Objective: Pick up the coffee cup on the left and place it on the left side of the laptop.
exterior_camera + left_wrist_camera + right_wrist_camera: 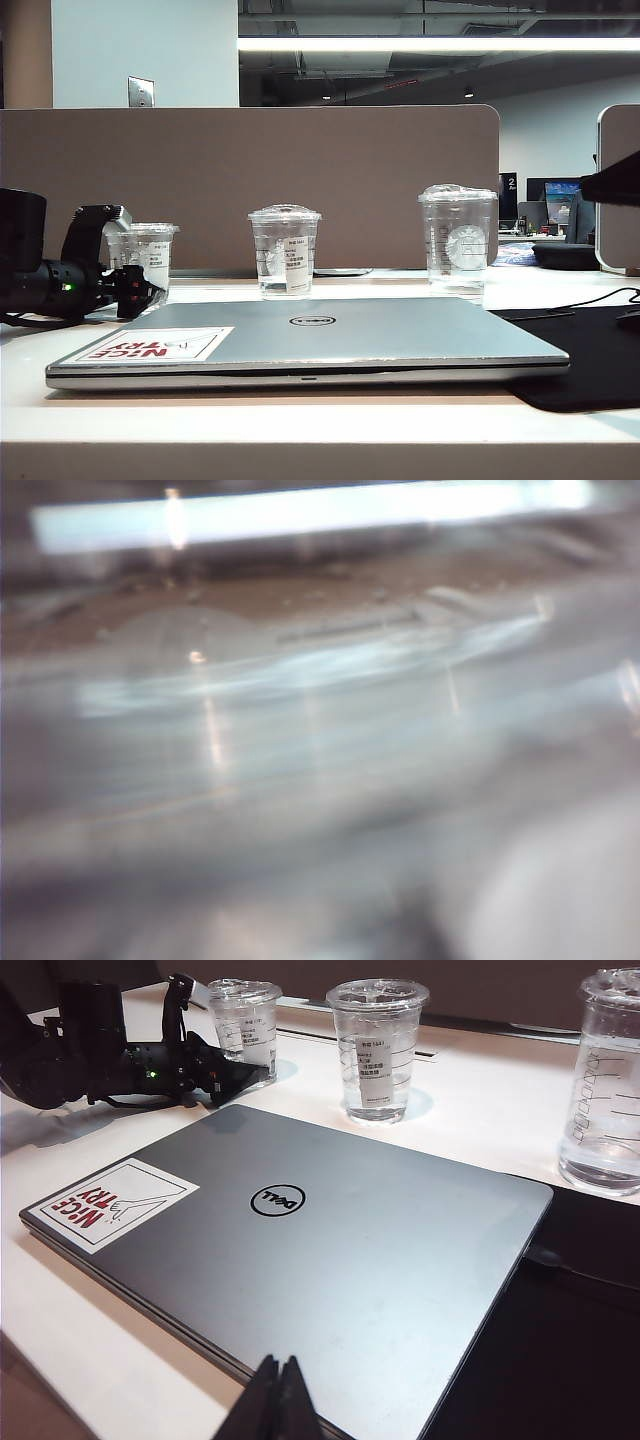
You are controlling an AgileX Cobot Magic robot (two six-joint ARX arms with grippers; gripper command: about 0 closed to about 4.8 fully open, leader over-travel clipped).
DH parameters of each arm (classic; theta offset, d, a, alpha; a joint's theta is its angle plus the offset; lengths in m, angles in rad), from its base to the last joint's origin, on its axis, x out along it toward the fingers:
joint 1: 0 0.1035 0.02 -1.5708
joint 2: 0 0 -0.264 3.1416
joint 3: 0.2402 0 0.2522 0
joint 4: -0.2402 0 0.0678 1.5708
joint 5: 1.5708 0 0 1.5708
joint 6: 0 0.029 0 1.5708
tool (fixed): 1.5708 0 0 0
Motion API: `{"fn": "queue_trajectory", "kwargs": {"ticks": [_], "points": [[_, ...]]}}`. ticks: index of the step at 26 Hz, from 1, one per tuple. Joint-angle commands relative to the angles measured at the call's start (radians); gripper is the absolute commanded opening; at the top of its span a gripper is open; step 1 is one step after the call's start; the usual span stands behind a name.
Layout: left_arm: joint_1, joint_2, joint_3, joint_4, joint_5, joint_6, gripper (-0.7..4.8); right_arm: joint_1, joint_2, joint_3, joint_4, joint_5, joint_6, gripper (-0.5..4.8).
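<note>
The coffee cup [152,250], short, clear and lidded, stands on the white table behind the laptop's left corner. My left gripper [128,262] reaches in from the left, one finger on each side of the cup, shut on its wall. The right wrist view shows the same hold: the left gripper [215,1035] around the cup [245,1020]. The left wrist view is filled with blurred clear plastic of the cup [320,730], and its jaws are hidden. The silver laptop [380,335] lies closed with its sticker at the left. My right gripper [278,1375] hangs shut and empty to the right of the laptop.
A narrower clear cup with a domed lid [285,250] stands behind the laptop's middle. A tall clear cup with a round logo [458,240] is at the back right. A black mat [590,360] with a cable lies right of the laptop. A beige partition [250,170] closes the back.
</note>
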Motion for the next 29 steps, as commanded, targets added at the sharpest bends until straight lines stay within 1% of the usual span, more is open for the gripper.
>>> {"fn": "queue_trajectory", "kwargs": {"ticks": [1,5,7,10,12,13,15,16,18,23,26,27,29], "points": [[0.002,0.002,-0.01,-0.021,0.009,-0.028,2.68,0.0,-0.001,-0.004,0.018,0.001,0.003,-0.04],[0.011,-0.047,-0.055,0.029,0.008,-0.017,2.68,0.0,-0.002,-0.004,0.018,0.001,0.003,-0.05],[0.025,-0.071,-0.08,0.031,0.016,-0.021,2.68,0.0,-0.002,-0.004,0.018,0.001,0.003,-0.04],[0.046,-0.092,-0.122,0.042,0.079,-0.053,2.68,0.0,-0.002,-0.004,0.018,0.001,0.003,-0.04],[0.05,-0.1,-0.155,0.077,0.087,-0.054,2.68,0.0,-0.002,-0.004,0.018,0.001,0.003,-0.04],[0.053,-0.104,-0.175,0.102,0.087,-0.054,2.68,0.0,-0.002,-0.004,0.018,0.001,0.003,-0.04],[0.058,-0.11,-0.232,0.205,0.087,-0.057,2.68,0.0,-0.002,-0.004,0.018,0.001,0.003,-0.04],[0.061,-0.116,-0.272,0.281,0.087,-0.076,2.68,0.0,-0.002,-0.004,0.018,0.001,0.003,-0.04],[0.066,-0.137,-0.337,0.361,0.068,-0.095,2.68,0.0,-0.002,-0.004,0.018,0.001,0.003,-0.04],[0.071,-0.242,-0.483,0.361,0.068,-0.084,2.68,0.001,-0.003,-0.004,0.018,0.001,0.003,-0.04],[0.069,-0.301,-0.588,0.361,0.042,-0.085,2.68,0.002,-0.003,-0.004,0.018,0.001,0.003,-0.04],[0.068,-0.312,-0.612,0.361,0.042,-0.085,2.68,0.007,-0.004,-0.004,0.018,0.002,0.003,-0.04],[0.054,-0.337,-0.689,0.361,0.053,-0.099,2.68,0.05,-0.004,-0.004,0.018,0.001,0.003,-0.04]]}}
